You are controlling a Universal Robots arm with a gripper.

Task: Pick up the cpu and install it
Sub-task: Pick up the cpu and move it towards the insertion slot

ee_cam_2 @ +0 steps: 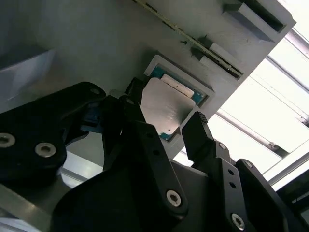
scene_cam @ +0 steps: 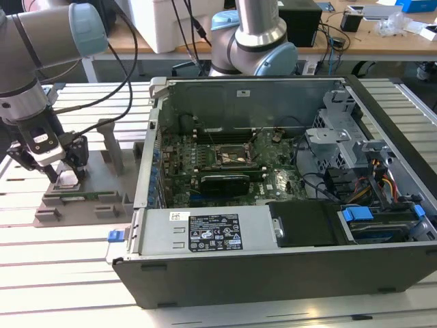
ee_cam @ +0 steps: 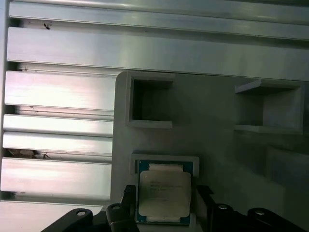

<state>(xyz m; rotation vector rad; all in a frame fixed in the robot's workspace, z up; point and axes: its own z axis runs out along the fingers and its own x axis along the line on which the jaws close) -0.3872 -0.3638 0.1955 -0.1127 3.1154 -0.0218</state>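
Fingers [ee_cam_2: 199, 133] stand spread, one on each side of the cpu [ee_cam: 163, 193], with nothing pinched between them. In both wrist views each tip stands just beside the pocket's rim, apart from the chip's edge. The cpu lies flat, silvery top up, in a shallow square pocket of the grey holder [ee_cam: 217, 140], which rests on the slatted bench [scene_cam: 61, 273]. In the exterior view the holder sits at nine o'clock from the open computer case [scene_cam: 287, 260], well apart from the black socket [scene_cam: 232, 158] on the motherboard inside. The arm [scene_cam: 27, 75] hangs over the holder.

The step in hand looks like the grasp itself, with the task barely begun. Doing it well probably hinges on centring. The two tips should meet opposite edges of the chip together, so that it is neither shoved sideways against the pocket wall nor tipped onto one corner. The tips appear about level with the pocket rim, though whether they reach below the chip's top face cannot be told. A light, even squeeze on the metal edges seems wise, since too much force could skew the chip. The underside is best left untouched.
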